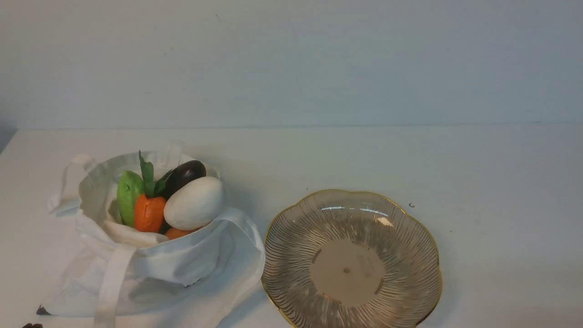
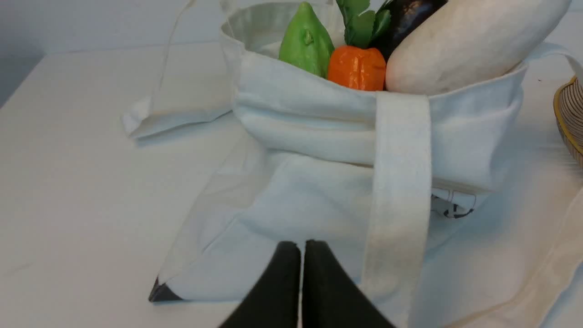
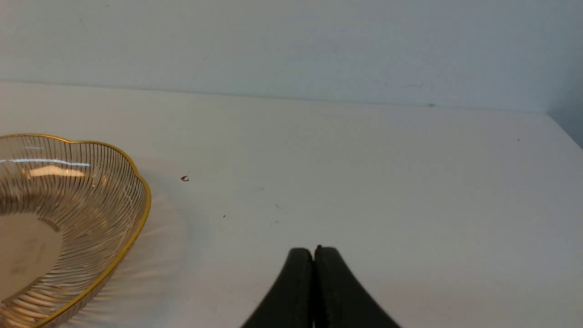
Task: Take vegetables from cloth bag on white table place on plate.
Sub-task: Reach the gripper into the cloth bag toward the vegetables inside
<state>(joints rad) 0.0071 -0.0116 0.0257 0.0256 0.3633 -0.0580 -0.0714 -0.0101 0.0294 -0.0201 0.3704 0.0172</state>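
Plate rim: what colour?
Gold, scalloped, on the clear plate; clearest in the front view.

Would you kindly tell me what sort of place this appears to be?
Probably a staged test bench rather than a kitchen: plain white table, blank wall, toy vegetables in a cloth bag, one gold-rimmed plate.

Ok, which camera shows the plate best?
The front view: nearly the whole plate shows, gold rim and flat centre. The right wrist view catches half; the left wrist view only a sliver of rim.

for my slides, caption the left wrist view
Shut left gripper faces the cloth bag holding green vegetable, carrot, eggplant and radish.
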